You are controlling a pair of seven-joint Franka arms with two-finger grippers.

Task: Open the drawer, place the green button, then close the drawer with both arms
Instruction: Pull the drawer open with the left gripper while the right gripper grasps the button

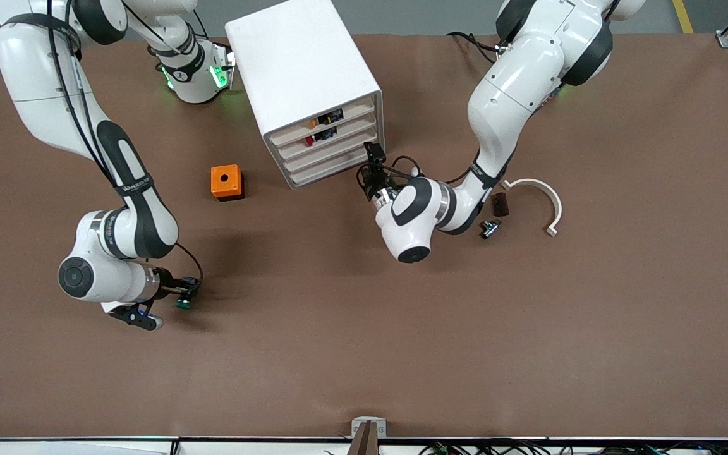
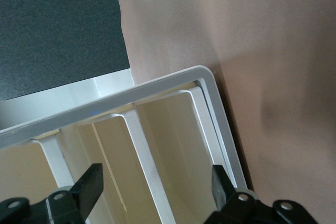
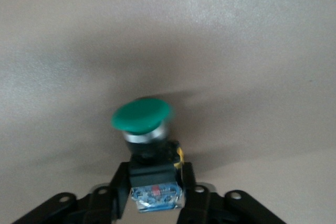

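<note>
The button [image 1: 182, 303] [image 3: 142, 115] has a round green cap, a black body and a blue base. My right gripper [image 1: 186, 294] [image 3: 156, 190] is shut on its black and blue body, low over the brown table toward the right arm's end. The white drawer cabinet [image 1: 304, 76] stands at the middle, and all its drawers [image 1: 332, 155] look pushed in. My left gripper [image 1: 373, 177] [image 2: 156, 187] is open right at the lower drawer fronts [image 2: 173, 140]. A white rib of the front lies between its fingers [image 2: 93, 181], which do not touch it.
An orange cube with a hole [image 1: 226, 182] sits beside the cabinet toward the right arm's end. Near the left arm lie a white curved piece [image 1: 554, 196], a dark brown block [image 1: 498, 204] and a small black and silver part [image 1: 489, 227]. Small parts [image 1: 326, 119] show in the upper drawers.
</note>
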